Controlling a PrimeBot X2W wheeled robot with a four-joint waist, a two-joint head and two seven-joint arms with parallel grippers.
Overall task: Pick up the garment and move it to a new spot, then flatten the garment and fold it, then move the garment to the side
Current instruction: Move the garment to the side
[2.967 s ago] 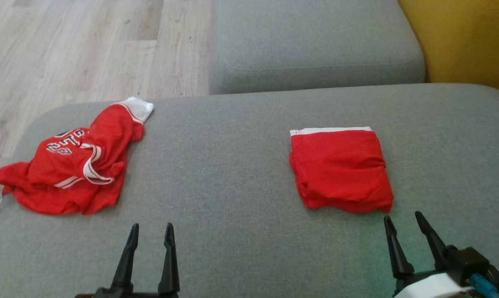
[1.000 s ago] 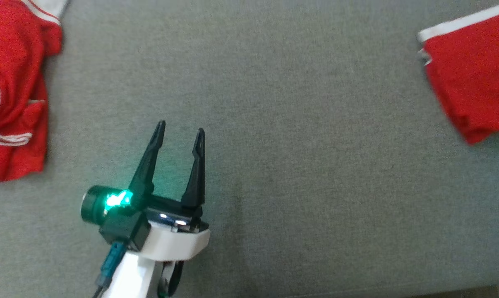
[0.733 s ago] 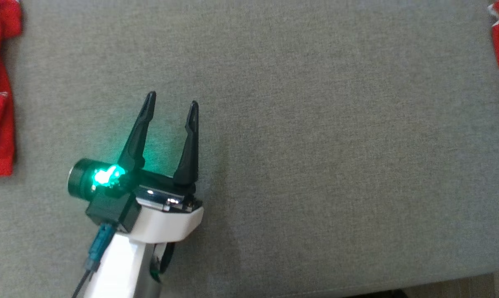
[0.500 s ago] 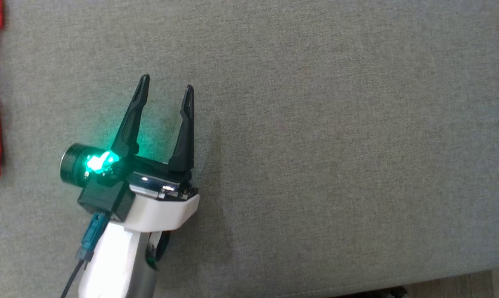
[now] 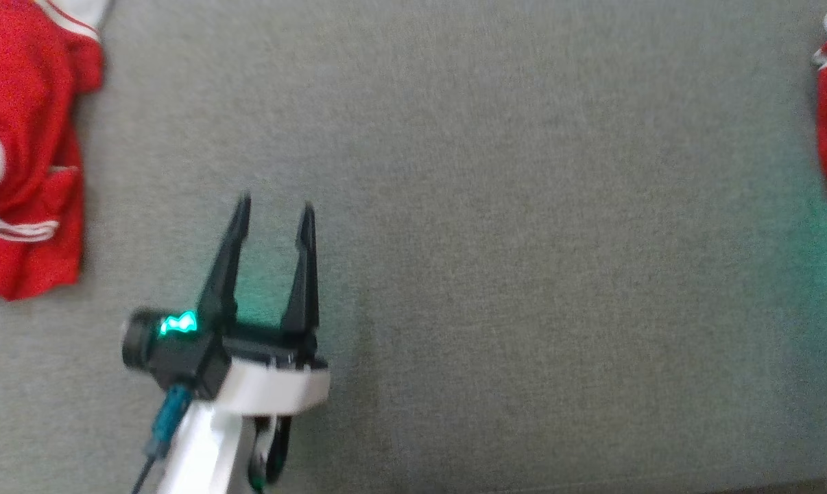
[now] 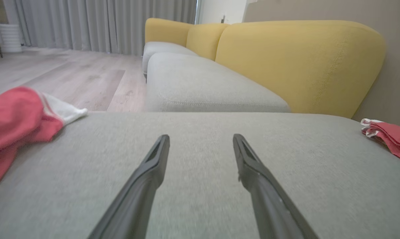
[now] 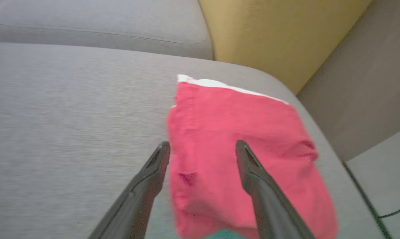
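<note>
Folded red garment [image 7: 203, 126] flat at the right end of the grey seat cushion [image 5: 523, 240], white band toward the cushion's back edge. Probably parked there to leave the cushion's middle free. Right hand [image 7: 202, 143] just above it, fingers spread wide, no grip on the cloth. Left hand [image 5: 275, 202] over the cushion's middle, equally wide and empty. Likely readied for the crumpled red jersey [image 5: 22, 137] heaped at the cushion's left end, still unfolded.
</note>
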